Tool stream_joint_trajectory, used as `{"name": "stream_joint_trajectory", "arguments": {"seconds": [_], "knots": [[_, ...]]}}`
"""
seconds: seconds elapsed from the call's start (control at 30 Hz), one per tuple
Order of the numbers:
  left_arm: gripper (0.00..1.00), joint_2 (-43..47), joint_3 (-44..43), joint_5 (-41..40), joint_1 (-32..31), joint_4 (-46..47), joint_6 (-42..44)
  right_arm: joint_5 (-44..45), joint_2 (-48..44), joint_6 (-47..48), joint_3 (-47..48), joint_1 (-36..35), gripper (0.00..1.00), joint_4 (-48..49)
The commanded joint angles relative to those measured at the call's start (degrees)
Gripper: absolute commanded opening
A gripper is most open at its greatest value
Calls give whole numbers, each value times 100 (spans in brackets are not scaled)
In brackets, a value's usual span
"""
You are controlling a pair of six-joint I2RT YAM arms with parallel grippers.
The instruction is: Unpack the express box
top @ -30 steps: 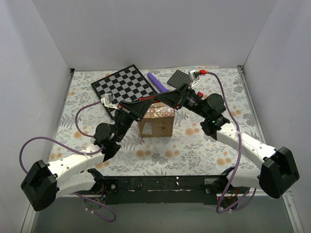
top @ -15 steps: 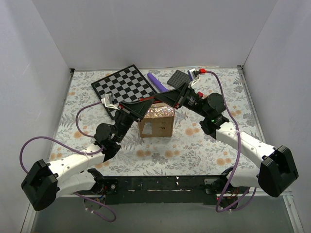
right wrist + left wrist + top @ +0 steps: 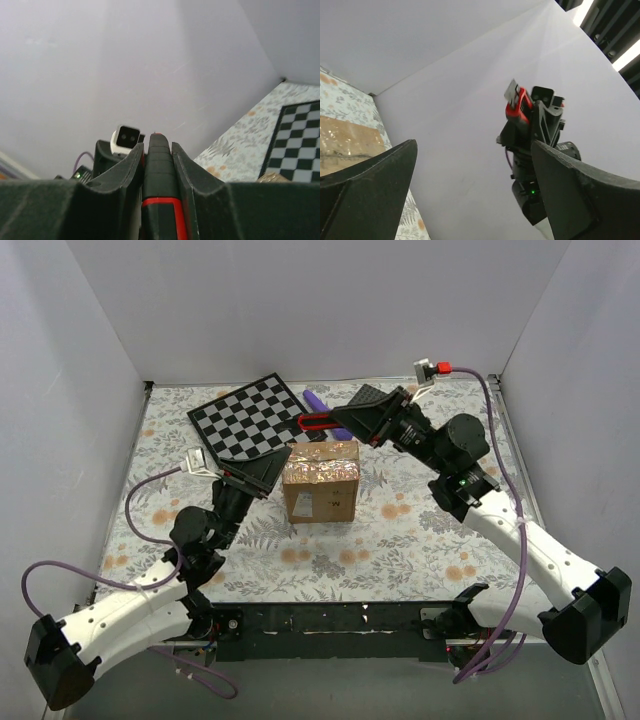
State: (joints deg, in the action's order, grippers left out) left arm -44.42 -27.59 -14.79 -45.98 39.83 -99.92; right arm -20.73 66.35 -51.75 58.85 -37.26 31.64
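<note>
Sitting at the centre of the top view, the express box (image 3: 321, 482) is seen taped shut, so nothing is judged unpacked yet. A red-and-black tool (image 3: 318, 421) is clamped in the right gripper (image 3: 348, 424) just above it in the frame; the left gripper (image 3: 258, 472), at its left, is spread wide and empty.

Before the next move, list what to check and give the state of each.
1. Right gripper clamped on the red-and-black tool: ok.
2. Left gripper open, empty: ok.
3. Box upright, top flaps shut: ok.
4. Box held steady: not ok; left gripper stands beside it, apart.
5. Tape on top cut: cannot tell.
6. Tool touching the box: no.
</note>
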Motion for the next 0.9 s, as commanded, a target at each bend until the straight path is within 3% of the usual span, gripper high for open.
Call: {"name": "stream_joint_trajectory", "arguments": {"seconds": [0.0, 0.17, 0.3, 0.4, 0.7, 0.87], "knots": [[98, 583, 96, -577, -8, -1248, 139, 1061, -201, 1189, 644, 60, 1, -666], [91, 971, -491, -798, -8, -3084, 858, 2552, -87, 2334, 1111, 60, 1, -1949], [85, 551, -1379, -938, -8, -5137, 1404, 3381, 62, 3081, 1094, 52, 1, -2223], [83, 225, -1915, -1158, 1, -6019, 1422, 3953, 290, 3539, 1067, 60, 1, -2311], [79, -189, -2039, -921, 10, -6337, 1554, 4446, 1064, 4129, 1006, 52, 1, -2548], [87, -409, -2013, -921, 27, -6296, 1677, 4228, 1179, 4173, 663, 60, 1, -2522]]}}
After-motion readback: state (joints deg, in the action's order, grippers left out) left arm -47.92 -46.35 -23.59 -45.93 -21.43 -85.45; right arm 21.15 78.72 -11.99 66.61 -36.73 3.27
